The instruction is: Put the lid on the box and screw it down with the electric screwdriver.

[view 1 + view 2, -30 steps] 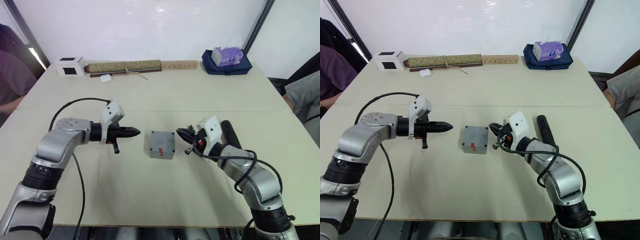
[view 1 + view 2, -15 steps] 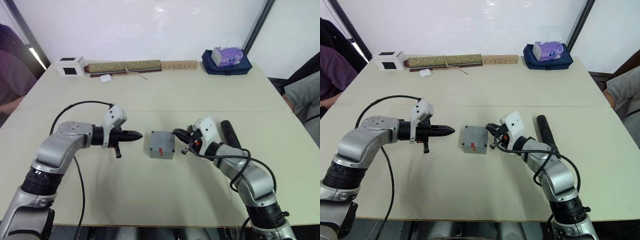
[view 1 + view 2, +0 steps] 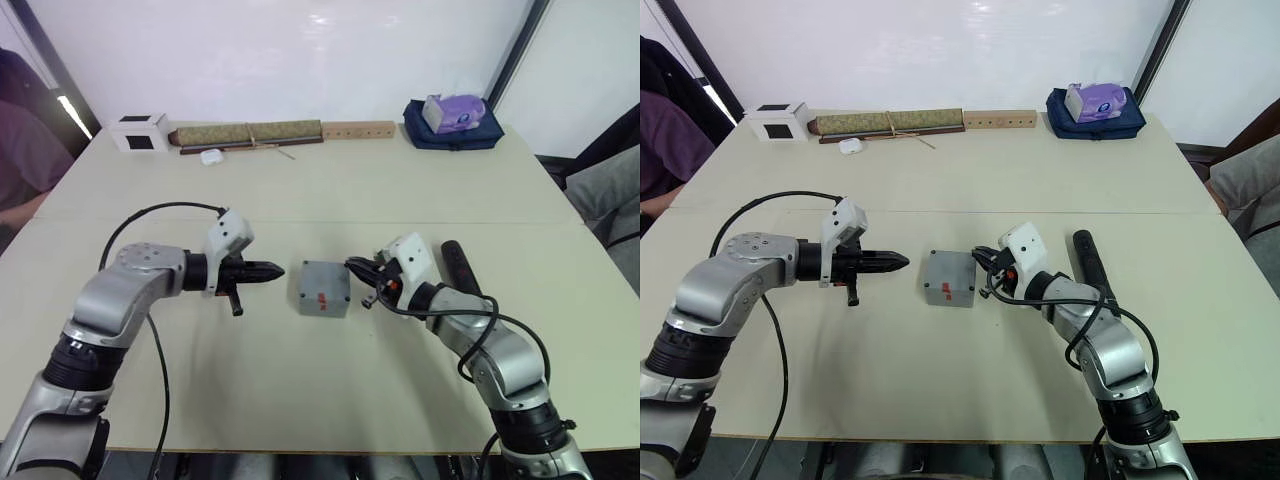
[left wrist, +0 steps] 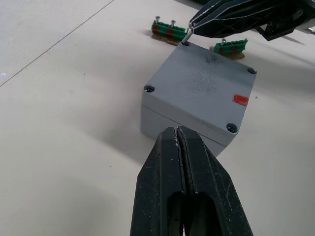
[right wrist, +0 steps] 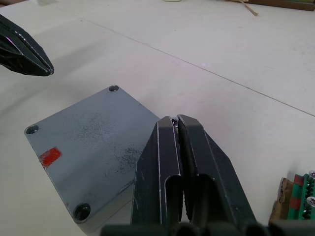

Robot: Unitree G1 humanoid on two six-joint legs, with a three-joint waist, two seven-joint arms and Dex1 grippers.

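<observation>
On my pale surface, the electric screwdriver lies flat at my right, long axis running away from me. The box sits mid-surface, lid on. My left claw is closed, empty; my right claw pinches a small screw at the lid's corner.

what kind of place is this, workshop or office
Probably a meeting room used as a test bench: a wide pale table against a blank white wall, a grey box with small green screw holders, and a tissue pack.

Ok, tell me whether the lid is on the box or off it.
On. The lid sits flush on the box, corners aligned, a seam running between them. The corner holes are empty, except the one where my right claw is setting a screw.
</observation>
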